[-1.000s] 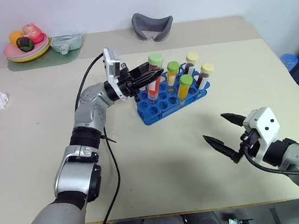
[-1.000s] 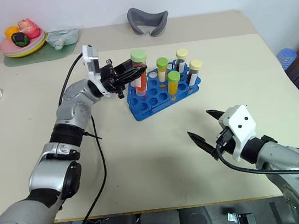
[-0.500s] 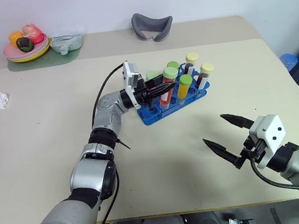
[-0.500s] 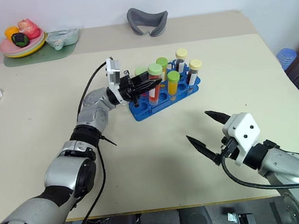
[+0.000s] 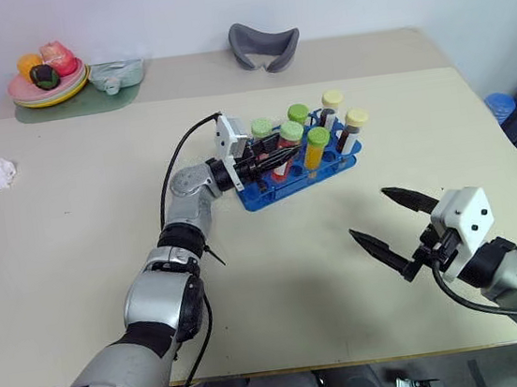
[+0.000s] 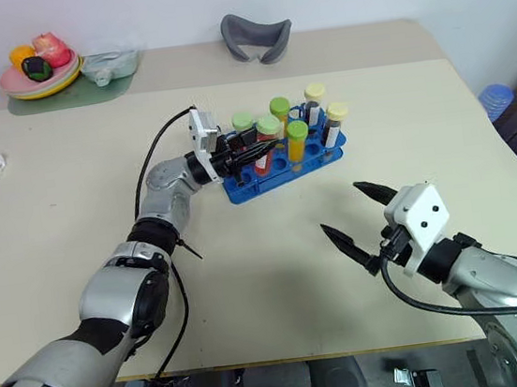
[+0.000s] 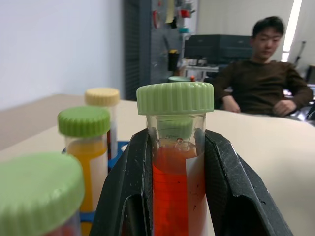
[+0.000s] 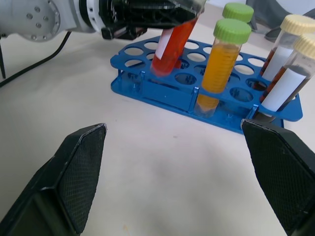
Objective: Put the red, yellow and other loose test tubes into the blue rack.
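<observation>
The left gripper (image 5: 278,160) is clamped on the red test tube (image 8: 173,43) just under its light-green cap (image 7: 175,97), holding it tilted with its lower end in a hole of the blue rack (image 5: 268,192). The rack sits on the table (image 5: 75,235) at about twelve o'clock from centre. Standing in it are another red tube, two yellow tubes (image 5: 315,150) and two dark tubes with pale-yellow caps (image 5: 347,132). The right gripper (image 5: 397,229) hovers at four o'clock, fingers spread wide apart, holding nothing
</observation>
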### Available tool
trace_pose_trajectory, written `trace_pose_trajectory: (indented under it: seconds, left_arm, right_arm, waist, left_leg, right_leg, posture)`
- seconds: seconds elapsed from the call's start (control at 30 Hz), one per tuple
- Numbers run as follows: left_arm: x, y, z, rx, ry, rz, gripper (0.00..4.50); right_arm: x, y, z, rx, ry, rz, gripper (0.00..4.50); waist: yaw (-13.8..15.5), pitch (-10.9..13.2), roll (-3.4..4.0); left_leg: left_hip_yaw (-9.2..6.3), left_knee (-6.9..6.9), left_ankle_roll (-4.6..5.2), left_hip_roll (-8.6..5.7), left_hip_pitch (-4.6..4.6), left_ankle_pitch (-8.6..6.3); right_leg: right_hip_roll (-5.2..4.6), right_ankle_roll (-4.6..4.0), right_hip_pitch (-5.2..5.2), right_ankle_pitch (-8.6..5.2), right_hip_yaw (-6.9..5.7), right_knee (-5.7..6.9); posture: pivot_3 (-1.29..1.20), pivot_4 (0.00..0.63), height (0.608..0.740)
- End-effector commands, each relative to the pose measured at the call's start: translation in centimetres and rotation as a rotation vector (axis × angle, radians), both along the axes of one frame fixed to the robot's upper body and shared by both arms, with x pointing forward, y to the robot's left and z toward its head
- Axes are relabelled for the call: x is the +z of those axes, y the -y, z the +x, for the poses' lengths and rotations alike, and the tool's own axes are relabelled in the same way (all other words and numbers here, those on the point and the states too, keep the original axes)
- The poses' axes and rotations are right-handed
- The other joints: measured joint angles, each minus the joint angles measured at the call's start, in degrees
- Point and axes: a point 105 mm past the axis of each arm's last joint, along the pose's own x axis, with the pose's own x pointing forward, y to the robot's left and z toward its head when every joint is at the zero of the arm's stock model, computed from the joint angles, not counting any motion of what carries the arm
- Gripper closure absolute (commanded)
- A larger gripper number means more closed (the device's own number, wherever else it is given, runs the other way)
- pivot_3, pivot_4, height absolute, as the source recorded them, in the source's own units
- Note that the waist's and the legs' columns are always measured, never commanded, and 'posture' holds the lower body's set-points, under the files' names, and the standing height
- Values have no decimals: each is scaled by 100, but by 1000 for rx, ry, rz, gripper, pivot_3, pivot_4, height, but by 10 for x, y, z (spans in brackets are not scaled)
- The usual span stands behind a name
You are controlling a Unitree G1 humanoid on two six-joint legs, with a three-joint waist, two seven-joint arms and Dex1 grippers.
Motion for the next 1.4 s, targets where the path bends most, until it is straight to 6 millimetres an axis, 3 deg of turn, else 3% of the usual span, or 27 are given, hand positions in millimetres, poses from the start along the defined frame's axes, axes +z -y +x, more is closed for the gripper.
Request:
trace_pose_trajectory:
  seconds: [0.03,0.33,0.43,0.53,0.73,0.83,0.97,1.13,1.3,1.4]
  left_arm:
    - [5,0,6,53,30,0,3520]
    - [5,-4,5,55,19,-36,3520]
    - [5,-5,5,60,10,-56,2295]
    - [6,-9,7,95,6,-86,796]
    - [14,-15,2,100,31,-118,796]
    - [34,-38,0,213,74,-177,796]
    - [35,-60,-16,311,89,-111,796]
    - [10,-103,-38,494,23,92,796]
    - [-2,-125,-67,560,-8,187,796]
    - [-3,-134,-83,571,-56,210,796]
  right_arm:
    - [11,-9,-2,31,43,2,0]
    - [11,-10,-1,36,42,9,0]
    - [10,-11,-1,41,40,10,0]
    - [10,-10,0,47,35,9,0]
    - [8,-10,3,57,27,6,0]
    - [6,-13,6,86,15,0,0]
    - [3,-12,11,111,7,-21,0]
    - [1,-6,25,127,10,-23,0]
    - [0,-6,36,157,9,-6,0]
    - [-7,6,38,155,-18,-18,0]
  waist:
    - [2,-1,0]
    - [4,-1,0]
    - [1,-1,0]
    - [4,-1,0]
    - [0,0,0]
    - [-26,-1,0]
    - [-8,-2,2]
    - [-5,-3,3]
    - [7,-3,1]
    - [6,-3,1]
  left_leg:
    - [0,0,0,0,0,0]
    - [0,1,0,0,0,0]
    - [0,0,0,0,0,0]
    - [0,0,0,0,-1,0]
    - [-1,0,0,0,-1,0]
    - [-1,-1,0,1,-1,0]
    - [-2,-4,-1,5,5,1]
    - [-1,1,-4,4,7,2]
    - [-1,2,-4,4,6,2]
    - [0,0,-4,5,7,2]
  right_leg:
    - [0,0,0,0,0,0]
    - [0,0,0,0,0,0]
    - [0,0,0,0,0,1]
    - [0,0,-2,0,0,1]
    - [0,0,-3,0,0,2]
    - [-1,0,-3,0,0,3]
    - [0,0,-5,0,1,14]
    - [-3,0,-2,0,3,16]
    - [-5,-1,-3,-1,1,19]
    - [-5,-2,-3,-1,1,19]
  posture:
    - [0,150,740]
    - [0,150,740]
    - [0,150,740]
    - [0,150,740]
    - [0,150,740]
    - [0,150,740]
    - [0,150,740]
    - [0,150,740]
    - [0,150,740]
    - [0,150,740]
